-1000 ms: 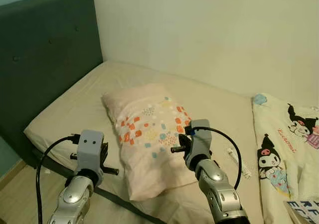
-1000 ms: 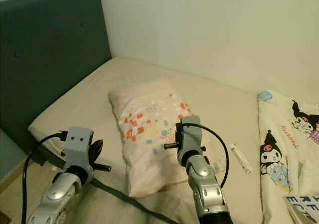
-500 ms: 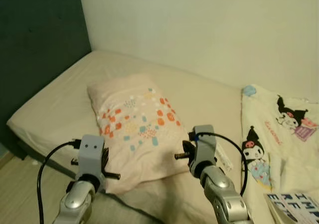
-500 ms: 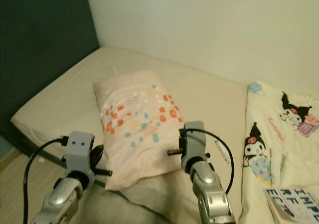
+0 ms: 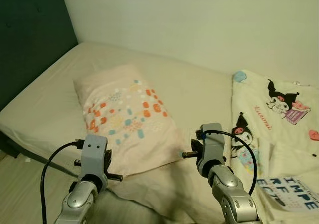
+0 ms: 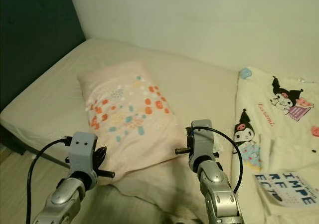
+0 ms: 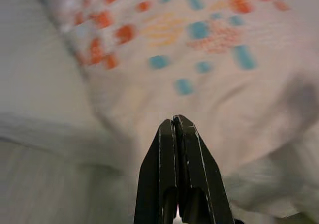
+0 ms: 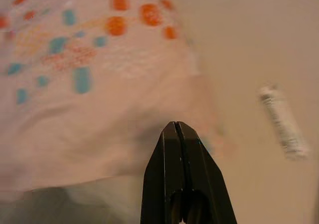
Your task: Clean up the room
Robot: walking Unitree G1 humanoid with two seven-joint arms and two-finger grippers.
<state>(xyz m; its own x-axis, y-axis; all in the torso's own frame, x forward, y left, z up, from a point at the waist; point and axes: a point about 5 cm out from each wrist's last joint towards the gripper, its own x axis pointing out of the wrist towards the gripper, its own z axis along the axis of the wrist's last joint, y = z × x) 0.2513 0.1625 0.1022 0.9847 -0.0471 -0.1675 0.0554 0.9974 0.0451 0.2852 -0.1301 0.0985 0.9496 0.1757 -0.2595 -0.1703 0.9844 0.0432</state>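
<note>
Beige sheeting covers the bed [image 5: 199, 92], which is set against a pale wall [image 5: 199, 19] with a dark upholstered headboard [image 5: 30, 39] at its left end. A cream blanket [image 6: 279, 129] printed with black-eared cartoon figures is spread over the right part of the bed, up to its near edge. A pale pink pillow [image 5: 127, 119] with orange and blue spots lies askew toward the head end, one corner reaching the near edge. A booklet [image 6: 289, 186] with large dark lettering rests on the blanket at the near right edge. A small white tube [image 8: 284, 121] lies on the sheet between pillow and blanket. The left gripper [image 7: 175, 126] is held above the pillow's near corner, its jaws pressed together on nothing. The right gripper [image 8: 174, 130] is held over the pillow's right edge, its jaws likewise pressed together and empty.
</note>
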